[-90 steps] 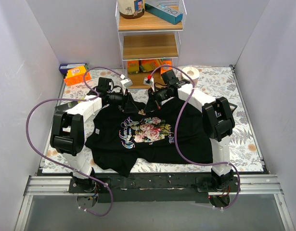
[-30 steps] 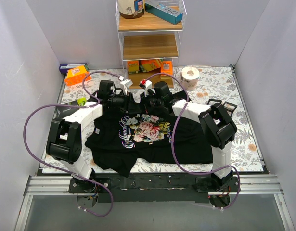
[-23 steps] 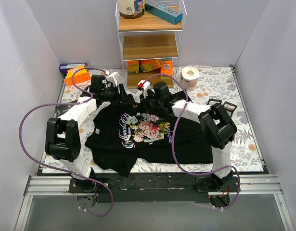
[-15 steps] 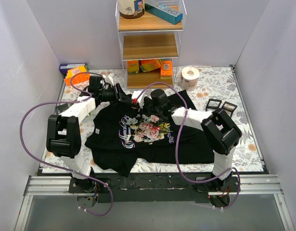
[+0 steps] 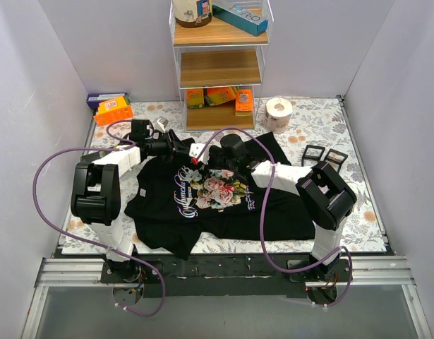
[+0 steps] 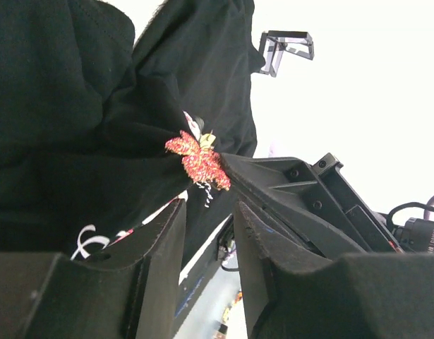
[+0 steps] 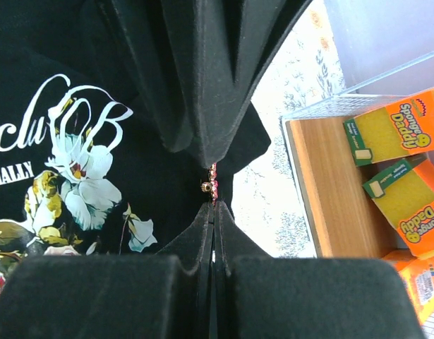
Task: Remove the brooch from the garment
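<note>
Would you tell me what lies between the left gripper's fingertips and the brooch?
Nothing: the left wrist view shows only an open gap from the left gripper to the brooch, the garment behind.

The top view is bright and even, lit softly from overhead, with faint shadows under the arms. In the left wrist view the background blows out to white and the garment (image 6: 61, 106) reads flat black. The left gripper's fingers (image 6: 157, 275) are soft, the brooch (image 6: 199, 159) crisp. In the right wrist view the print is sharp — the right gripper's fingers (image 7: 97, 296) blur.
</note>
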You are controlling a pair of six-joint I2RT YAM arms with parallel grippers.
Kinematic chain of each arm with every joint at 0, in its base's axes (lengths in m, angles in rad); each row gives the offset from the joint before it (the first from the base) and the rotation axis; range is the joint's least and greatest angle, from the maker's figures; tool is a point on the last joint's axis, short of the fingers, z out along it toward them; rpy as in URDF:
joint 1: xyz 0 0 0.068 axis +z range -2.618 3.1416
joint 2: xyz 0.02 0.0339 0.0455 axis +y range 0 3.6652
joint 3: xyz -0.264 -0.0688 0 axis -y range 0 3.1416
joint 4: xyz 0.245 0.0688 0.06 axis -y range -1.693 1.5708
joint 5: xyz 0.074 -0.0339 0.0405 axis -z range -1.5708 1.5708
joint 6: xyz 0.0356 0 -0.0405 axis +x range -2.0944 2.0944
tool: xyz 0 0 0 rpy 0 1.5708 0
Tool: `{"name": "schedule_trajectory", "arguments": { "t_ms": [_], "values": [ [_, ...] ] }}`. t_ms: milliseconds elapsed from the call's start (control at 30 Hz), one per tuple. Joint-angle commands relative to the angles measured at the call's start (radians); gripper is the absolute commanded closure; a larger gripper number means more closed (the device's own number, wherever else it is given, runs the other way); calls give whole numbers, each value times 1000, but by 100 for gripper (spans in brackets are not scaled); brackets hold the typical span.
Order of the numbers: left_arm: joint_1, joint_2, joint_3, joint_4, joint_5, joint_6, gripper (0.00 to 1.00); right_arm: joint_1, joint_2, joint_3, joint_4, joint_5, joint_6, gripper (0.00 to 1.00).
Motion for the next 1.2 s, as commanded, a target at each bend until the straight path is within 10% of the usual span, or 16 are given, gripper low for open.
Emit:
{"name": "schedule_trajectory", "arguments": {
  "t_ms": [0, 433, 1167],
  "values": [
    [30, -32, -25, 14, 35, -70, 64, -4, -40, -3, 69, 15, -57, 99],
    [43, 39, -146, 405, 203, -411, 66, -1, -45, -3, 47, -20, -98, 99],
    [43, 100, -151, 423, 180, -474, 77, 6, -49, -3, 21, -76, -159, 99]
  ]
}}
